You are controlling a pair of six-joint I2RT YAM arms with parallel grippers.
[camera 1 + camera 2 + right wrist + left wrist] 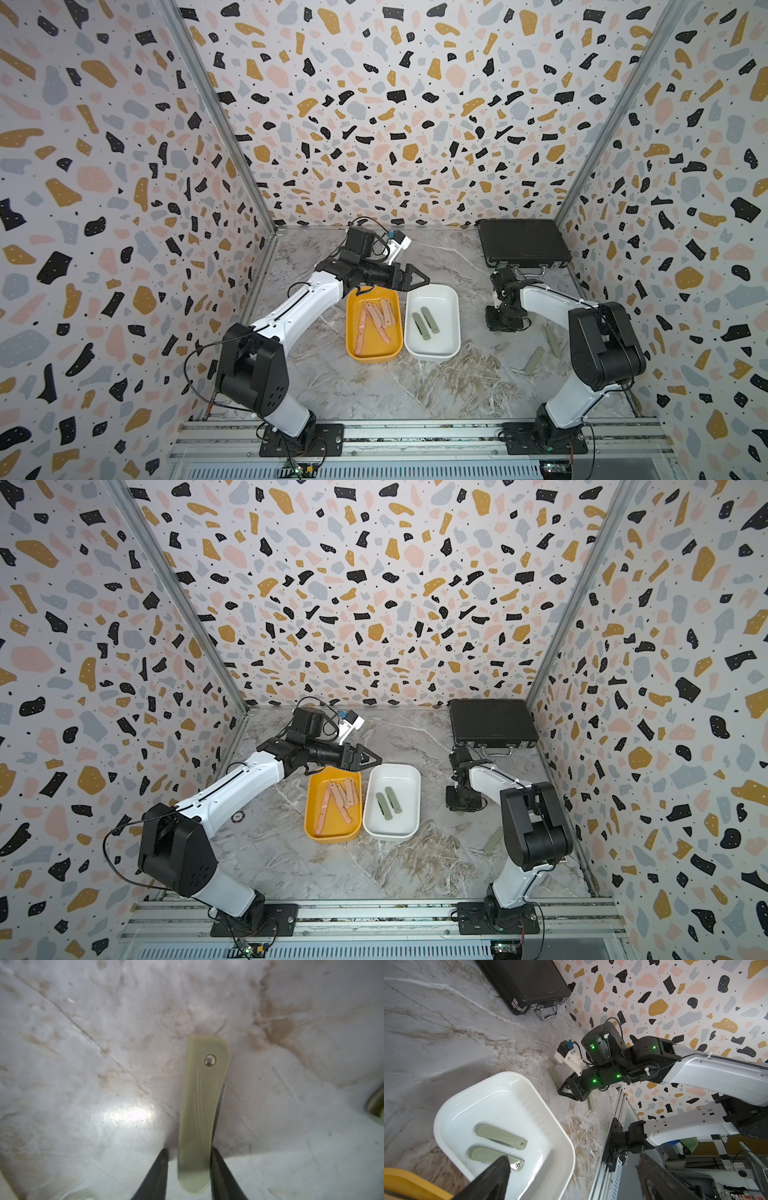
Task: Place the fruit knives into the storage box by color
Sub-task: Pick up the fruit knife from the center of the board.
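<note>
Right wrist view: the right gripper (188, 1152) points down at the marble table (83, 1064). One dark finger stands on each side of a sage green knife (199, 1105) lying flat there.
Right jaws: only narrowly parted. One finger sits against the knife's edge and the other shows a thin gap, so the knife is straddled, not clamped.
Left gripper (422, 278): jaws spread wide with nothing between them, hanging above the far ends of the two boxes in both top views.
Yellow box (351, 332): holds several pale pink knives (376, 318), lying loosely, some overlapping.
White box (455, 332): just beside the yellow box, holding two stored green knives (424, 323) side by side.
Loose green knives (535, 360): two more lie on the table near the right arm, well apart from the boxes.
Black case (521, 241): closed, at the table's far right corner.
</note>
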